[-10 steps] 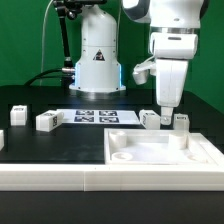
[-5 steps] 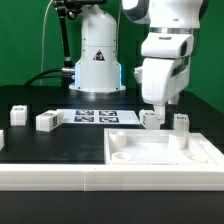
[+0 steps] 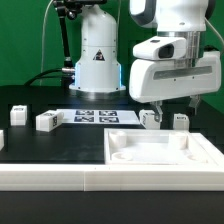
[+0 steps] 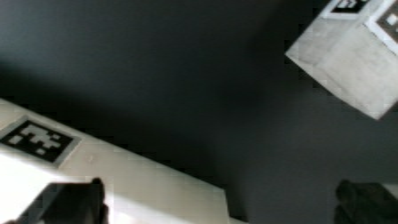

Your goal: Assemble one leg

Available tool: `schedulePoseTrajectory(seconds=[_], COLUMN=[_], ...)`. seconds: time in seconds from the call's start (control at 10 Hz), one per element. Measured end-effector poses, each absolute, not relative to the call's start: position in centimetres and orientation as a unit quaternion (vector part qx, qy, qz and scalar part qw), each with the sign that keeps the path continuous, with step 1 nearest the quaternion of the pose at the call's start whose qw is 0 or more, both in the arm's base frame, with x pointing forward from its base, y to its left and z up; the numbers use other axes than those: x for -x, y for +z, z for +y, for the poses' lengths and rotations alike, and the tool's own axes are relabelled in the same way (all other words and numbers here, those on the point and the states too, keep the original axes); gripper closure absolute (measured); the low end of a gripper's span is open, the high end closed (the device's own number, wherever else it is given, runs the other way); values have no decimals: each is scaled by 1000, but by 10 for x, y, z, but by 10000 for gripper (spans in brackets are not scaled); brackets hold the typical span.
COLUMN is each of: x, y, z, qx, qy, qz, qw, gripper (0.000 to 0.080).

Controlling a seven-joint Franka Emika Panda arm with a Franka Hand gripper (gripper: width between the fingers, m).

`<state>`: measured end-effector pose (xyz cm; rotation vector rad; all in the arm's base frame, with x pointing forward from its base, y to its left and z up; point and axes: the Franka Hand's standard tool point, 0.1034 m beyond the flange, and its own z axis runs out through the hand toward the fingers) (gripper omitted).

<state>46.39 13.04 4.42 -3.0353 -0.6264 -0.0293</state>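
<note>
Bare table (image 3: 75,142) between leg (image 3: 47,121) and panel (image 3: 165,148)

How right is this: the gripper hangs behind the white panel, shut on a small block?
Wrong in one respect: the gripper hangs behind the white panel, but open and empty. The wrist view shows its fingers wide apart with nothing between them.

Likely a robotics lab: black table (image 3: 60,145), tagged marker board (image 3: 97,117), green backdrop (image 3: 25,40).

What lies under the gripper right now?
Beneath the gripper, jaws open: bare black table and the edge of a white tagged surface. One leg lies aside, not between the jaws. The jaws don't hide what is under them.
</note>
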Motion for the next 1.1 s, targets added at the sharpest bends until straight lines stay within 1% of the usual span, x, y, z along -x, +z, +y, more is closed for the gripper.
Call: schedulePoseTrajectory(seconds=[0.1,0.2,0.3,0.4,0.6,0.7,1.1], x=[-464,-463,-455,-450,-442,-442,-436], y=[44,44,41,40,38,38,32], z=[132,134,143,151,164,165,163], qx=[988,991,998,999,997,997,999], qy=[-7,-7,-4,-4,-5,-5,15], qz=[-149,-128,-51,-26,57,66,30], qw=[27,29,33,34,44,46,41], gripper=[150,150,150,150,150,150,150])
